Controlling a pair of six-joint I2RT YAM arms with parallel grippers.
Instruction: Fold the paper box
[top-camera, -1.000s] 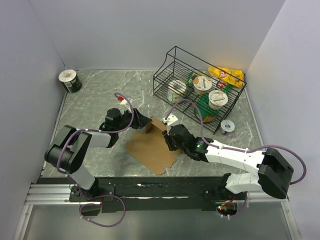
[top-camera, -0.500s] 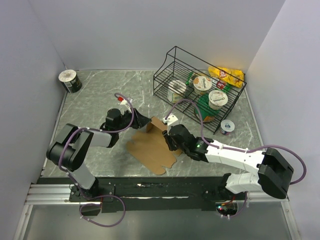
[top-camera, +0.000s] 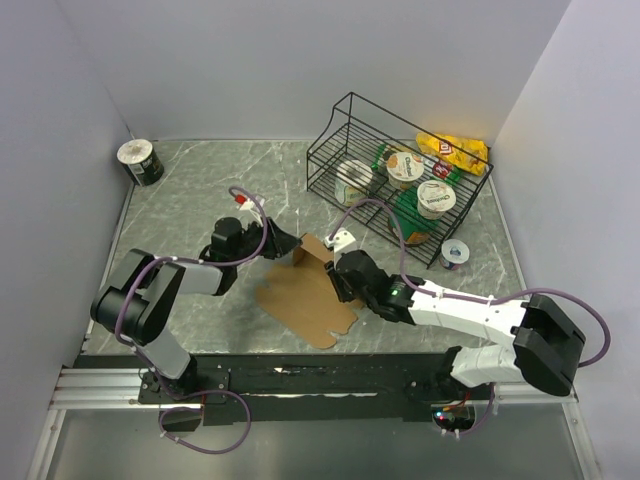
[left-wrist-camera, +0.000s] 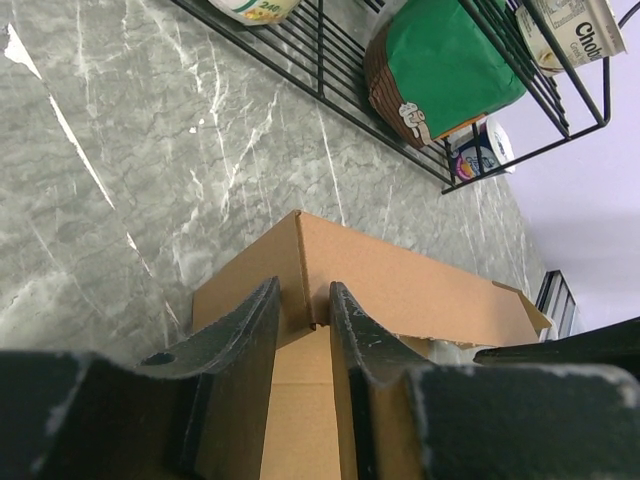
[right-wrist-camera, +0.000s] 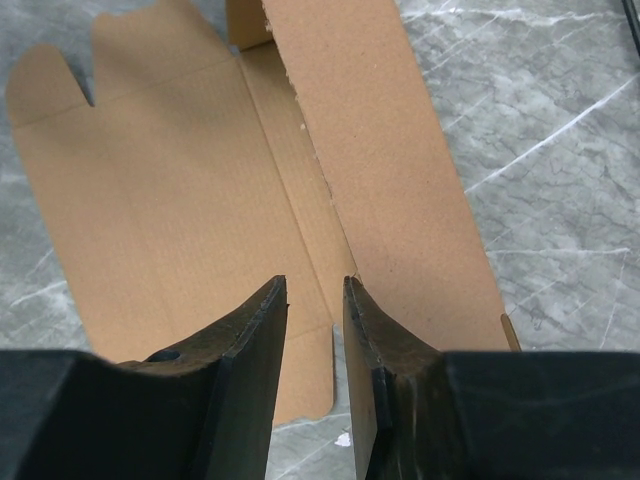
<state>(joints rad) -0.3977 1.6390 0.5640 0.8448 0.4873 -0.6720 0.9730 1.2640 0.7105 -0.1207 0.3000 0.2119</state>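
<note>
Underneath, grey marbled table (top-camera: 200, 200), white walls (top-camera: 250, 60).

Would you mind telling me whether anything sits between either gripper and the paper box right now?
Nothing visible does. The left gripper straddles a raised flap of the paper box, and the right gripper is right at another flap's edge. The wire basket stands apart, farther back.

We see a grey marbled counter (top-camera: 200, 190) with white veins, closed in by plain pale lavender walls (top-camera: 250, 60) under even, soft light.
</note>
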